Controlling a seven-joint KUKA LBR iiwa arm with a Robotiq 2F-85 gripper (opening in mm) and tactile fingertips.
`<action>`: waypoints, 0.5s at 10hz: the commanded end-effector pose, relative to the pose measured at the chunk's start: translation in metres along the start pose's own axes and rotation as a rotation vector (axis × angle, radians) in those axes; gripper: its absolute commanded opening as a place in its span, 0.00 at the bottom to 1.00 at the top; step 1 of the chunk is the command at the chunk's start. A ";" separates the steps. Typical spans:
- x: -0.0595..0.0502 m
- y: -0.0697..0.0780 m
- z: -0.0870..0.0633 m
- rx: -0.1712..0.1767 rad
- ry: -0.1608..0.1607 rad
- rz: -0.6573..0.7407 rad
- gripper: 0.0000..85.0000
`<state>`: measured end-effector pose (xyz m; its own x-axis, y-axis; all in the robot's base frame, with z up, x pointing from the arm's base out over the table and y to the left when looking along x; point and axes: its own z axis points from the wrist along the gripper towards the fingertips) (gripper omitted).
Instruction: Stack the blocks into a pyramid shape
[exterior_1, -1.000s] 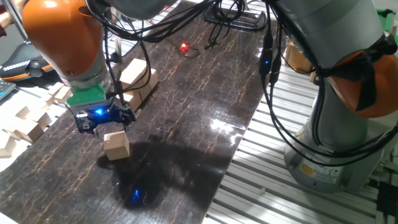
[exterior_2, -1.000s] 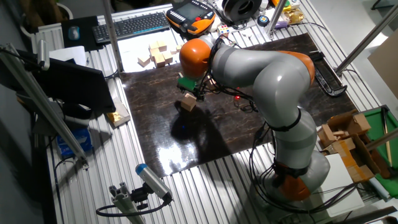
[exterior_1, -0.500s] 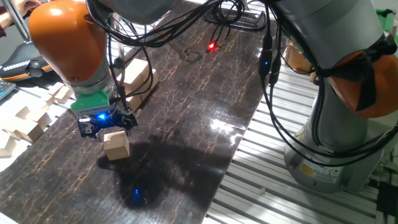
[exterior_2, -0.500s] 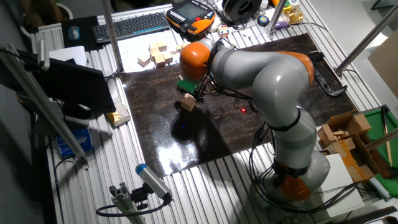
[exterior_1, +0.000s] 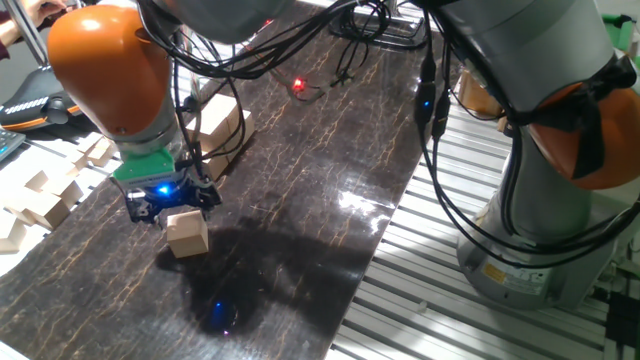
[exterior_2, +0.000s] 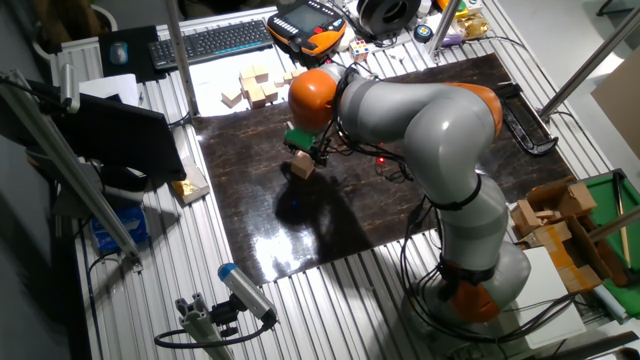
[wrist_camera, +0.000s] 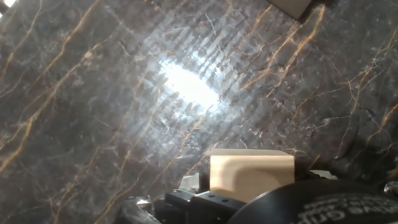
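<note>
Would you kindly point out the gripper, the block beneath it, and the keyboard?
gripper (exterior_1: 168, 203), one fixed view, between its fingertips.
block (exterior_1: 187, 234), one fixed view, its front face.
keyboard (exterior_2: 212, 40), the other fixed view, middle of the keys.

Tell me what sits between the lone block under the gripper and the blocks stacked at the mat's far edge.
Nothing: in one fixed view only bare dark marbled mat separates the lone block, under the gripper, from the stacked blocks.
</note>
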<state>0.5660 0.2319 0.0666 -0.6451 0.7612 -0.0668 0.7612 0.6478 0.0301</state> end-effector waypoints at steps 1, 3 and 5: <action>0.000 0.001 0.001 -0.003 0.001 0.000 1.00; 0.002 0.002 0.004 -0.004 0.000 0.000 1.00; 0.004 0.003 0.007 -0.004 -0.006 0.001 1.00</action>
<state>0.5656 0.2369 0.0586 -0.6439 0.7616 -0.0725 0.7616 0.6471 0.0340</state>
